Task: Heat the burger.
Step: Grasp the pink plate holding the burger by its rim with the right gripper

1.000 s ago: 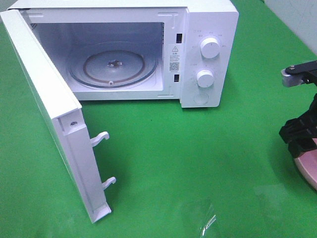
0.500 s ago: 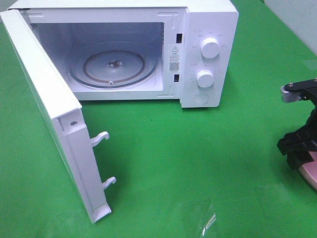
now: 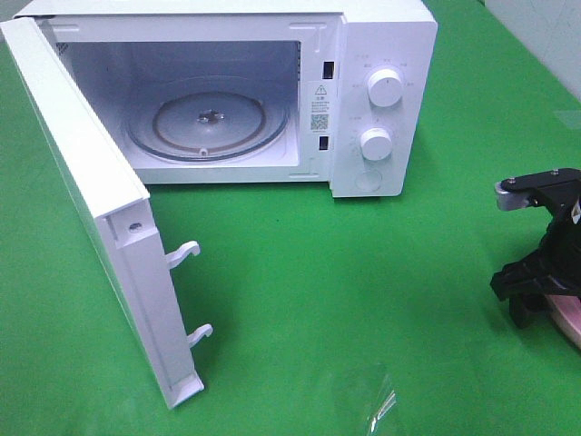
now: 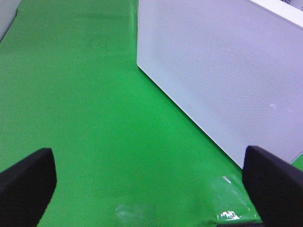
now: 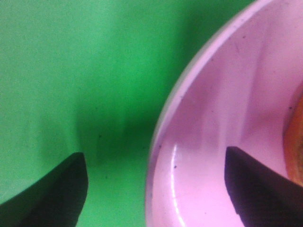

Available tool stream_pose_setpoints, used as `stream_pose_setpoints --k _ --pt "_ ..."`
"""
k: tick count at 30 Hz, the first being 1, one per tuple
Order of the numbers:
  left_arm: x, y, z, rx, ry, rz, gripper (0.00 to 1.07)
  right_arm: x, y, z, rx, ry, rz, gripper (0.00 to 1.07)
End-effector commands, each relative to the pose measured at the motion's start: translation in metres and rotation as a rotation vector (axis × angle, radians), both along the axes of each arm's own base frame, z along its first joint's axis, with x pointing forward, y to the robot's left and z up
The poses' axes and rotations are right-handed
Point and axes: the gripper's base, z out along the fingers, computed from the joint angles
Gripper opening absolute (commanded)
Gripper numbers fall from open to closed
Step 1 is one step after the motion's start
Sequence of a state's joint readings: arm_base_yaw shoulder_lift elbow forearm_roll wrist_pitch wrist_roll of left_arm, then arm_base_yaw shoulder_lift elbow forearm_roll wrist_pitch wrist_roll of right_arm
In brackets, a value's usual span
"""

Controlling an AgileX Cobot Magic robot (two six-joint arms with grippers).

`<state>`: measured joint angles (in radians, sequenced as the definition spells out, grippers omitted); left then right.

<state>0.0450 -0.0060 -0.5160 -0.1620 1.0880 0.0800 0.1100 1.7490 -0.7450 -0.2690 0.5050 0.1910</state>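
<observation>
Microwave oven (image 3: 381, 54) set at rear of worktop (image 3: 363, 272); door (image 3: 82, 200) swung out to left-front; turntable (image 3: 209, 123) seated inside. Dish (image 3: 567, 316) at right edge, rim straddled by right pincer (image 5: 154, 161).

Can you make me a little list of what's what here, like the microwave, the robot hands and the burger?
microwave: door swung open, glass plate bare
pink dish: on green cloth, far right
right gripper: open, jaws either side of dish rim
left gripper: open, above green cloth near door
burger: only an orange sliver shows
</observation>
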Motion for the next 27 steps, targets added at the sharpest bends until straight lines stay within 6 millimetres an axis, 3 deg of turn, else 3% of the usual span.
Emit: stream_pose_setpoints --k 1,10,12,13,14,17,18,21,23,27 --pt "-0.0017 -0.0003 0.0013 -0.002 -0.032 -0.004 1.0 0.0006 -0.0009 -0.0058 -0.001 0.007 0.005 0.76" --pt "-0.0017 -0.0003 0.0013 -0.002 -0.032 -0.004 1.0 0.0014 -0.0019 -0.0104 -0.011 0.011 -0.011 0.7" --pt "-0.0017 -0.0003 0.0013 -0.002 -0.032 -0.004 1.0 0.0018 -0.0028 -0.0102 -0.02 0.007 -0.016 0.56" --pt "-0.0017 -0.0003 0.0013 -0.002 -0.032 -0.004 1.0 0.0018 -0.0028 -0.0102 -0.02 0.007 -0.016 0.56" --pt "-0.0017 -0.0003 0.0013 -0.002 -0.032 -0.004 1.0 0.0019 -0.003 -0.0102 -0.022 0.006 -0.018 0.46" --pt "-0.0017 -0.0003 0.0013 -0.002 -0.032 -0.004 1.0 0.0019 -0.0031 -0.0102 -0.022 0.005 -0.02 0.41" --pt "-0.0017 -0.0003 0.0013 -0.002 -0.032 -0.004 1.0 0.002 -0.0034 -0.0101 -0.026 0.004 -0.022 0.24" --pt "-0.0017 -0.0003 0.0013 -0.002 -0.032 -0.004 1.0 0.002 -0.0034 -0.0101 -0.026 0.004 -0.022 0.2" --pt "-0.0017 -0.0003 0.0013 -0.002 -0.032 -0.004 1.0 0.0018 -0.0037 -0.0101 -0.03 0.007 -0.018 0.06" --pt "-0.0017 -0.0003 0.0013 -0.002 -0.032 -0.004 1.0 0.0023 -0.0036 -0.01 -0.029 0.001 -0.014 0.0"
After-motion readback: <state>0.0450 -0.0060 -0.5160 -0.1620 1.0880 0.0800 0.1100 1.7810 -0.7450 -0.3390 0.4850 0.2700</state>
